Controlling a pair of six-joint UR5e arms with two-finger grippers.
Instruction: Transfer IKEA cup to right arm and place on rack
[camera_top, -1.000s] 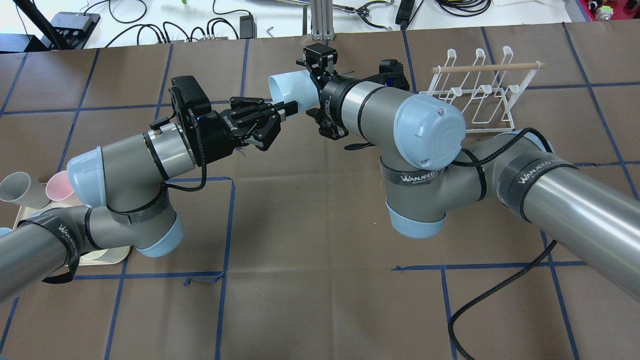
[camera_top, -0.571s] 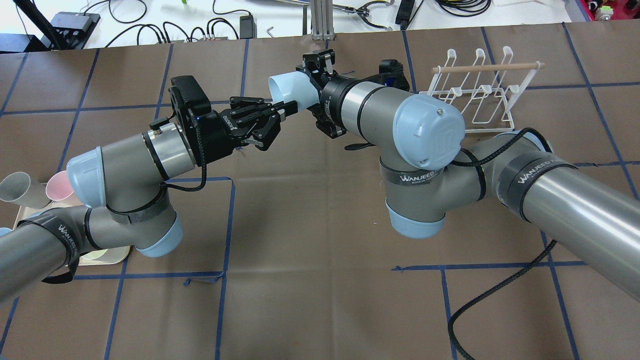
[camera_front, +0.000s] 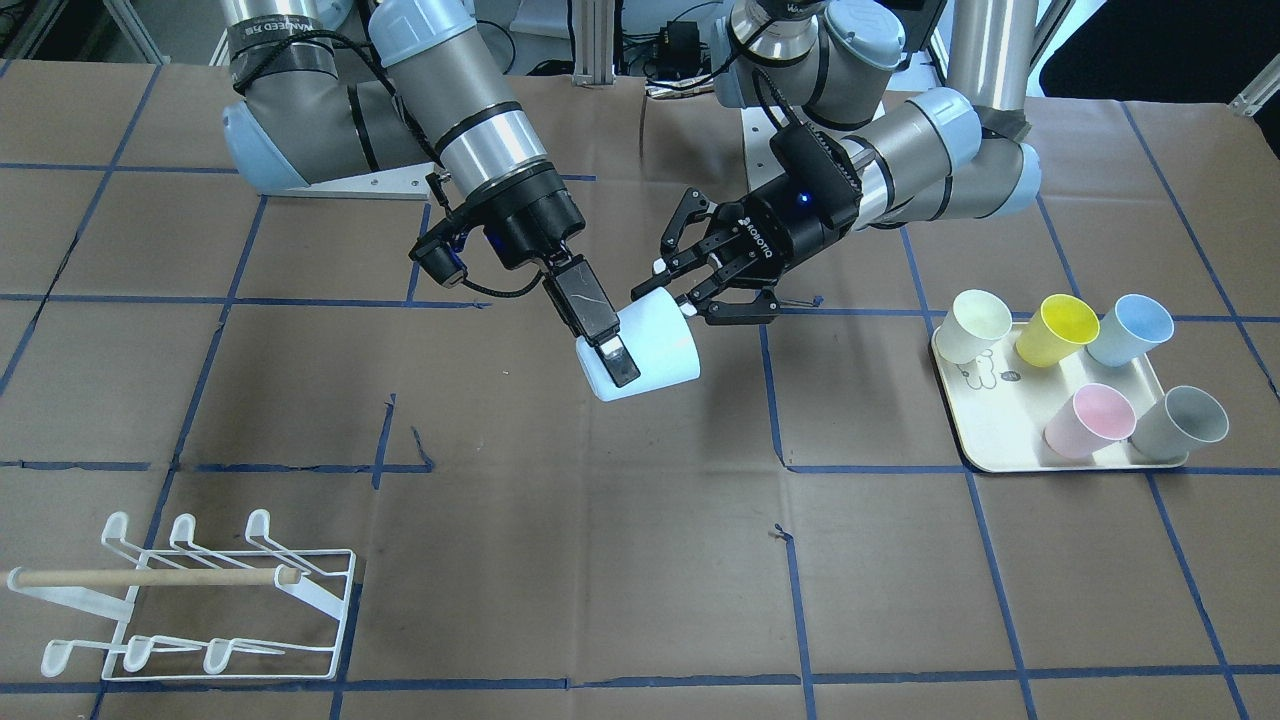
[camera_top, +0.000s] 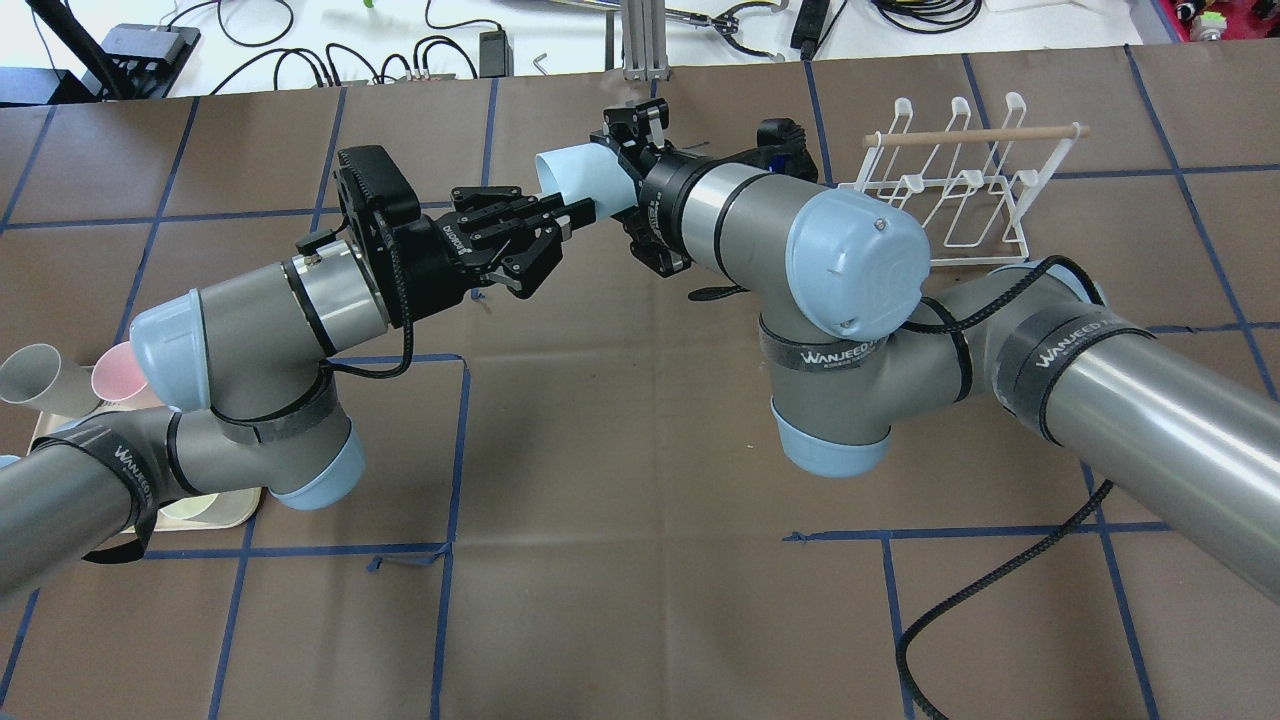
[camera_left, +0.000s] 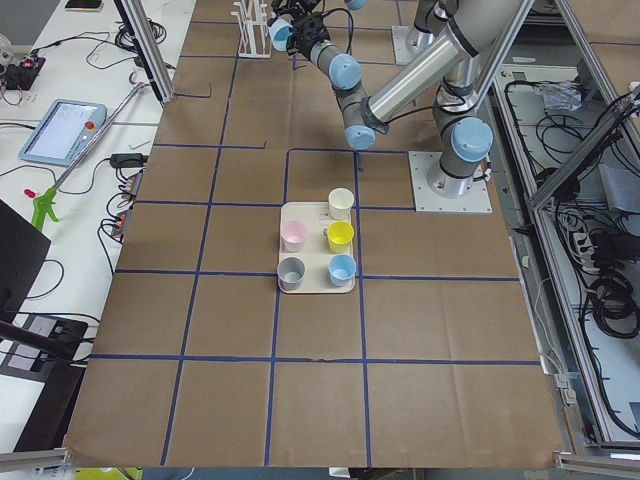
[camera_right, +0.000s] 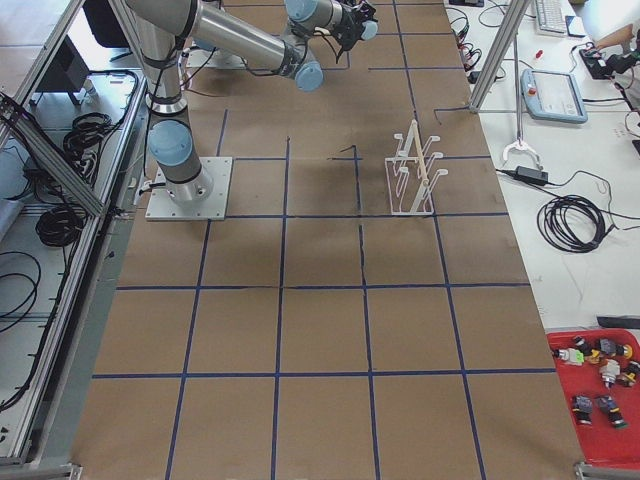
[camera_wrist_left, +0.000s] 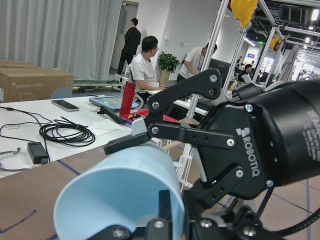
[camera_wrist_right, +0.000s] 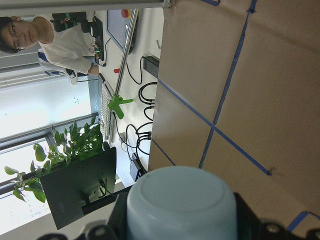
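Right pincer (camera_front: 628, 352) clamped, left pincer (camera_front: 678, 290) barely open

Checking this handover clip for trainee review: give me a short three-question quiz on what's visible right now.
1. True or false: the rack already carries a cup.
2. How many cups stand on the tray? A three, B five, C seven.
3. Which gripper's fingers clamp the pale blue cup at its base end?
Key: 1 false; 2 B; 3 the right gripper.
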